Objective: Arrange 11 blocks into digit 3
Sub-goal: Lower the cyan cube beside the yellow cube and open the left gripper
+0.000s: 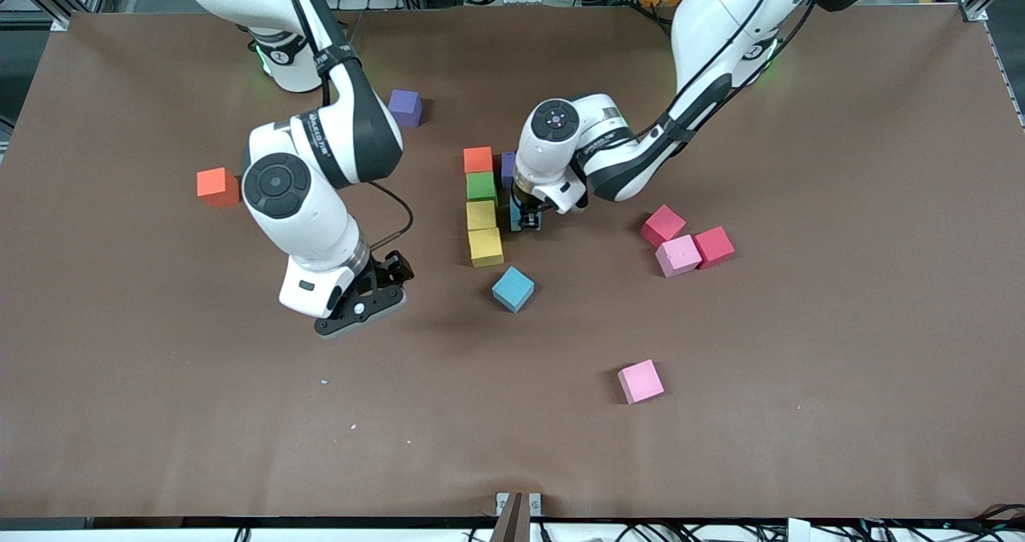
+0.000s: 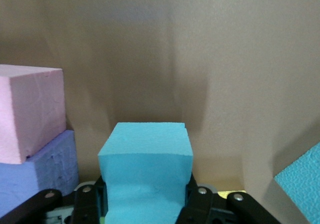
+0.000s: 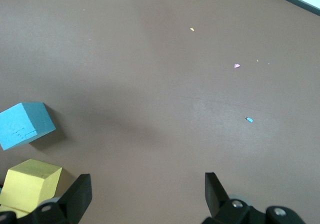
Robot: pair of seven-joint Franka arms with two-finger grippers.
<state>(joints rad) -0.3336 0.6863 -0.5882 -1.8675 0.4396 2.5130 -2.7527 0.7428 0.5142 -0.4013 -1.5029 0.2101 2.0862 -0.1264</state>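
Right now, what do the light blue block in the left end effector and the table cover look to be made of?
Light blue block: probably foam, matte with a fine grainy surface and slightly dented edges. Table cover: looks like brown paper or thin matte sheet, faintly creased; hard to tell which.

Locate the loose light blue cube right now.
Front view: the loose light blue cube lies tilted on the table, alone, just nearer the camera than the yellow cube ending the coloured column, between it and the lone pink cube.

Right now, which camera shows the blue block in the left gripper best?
The left wrist view: the held light blue block fills the frame between the fingers. The front view shows only a sliver under the left gripper. The right wrist view misses it.
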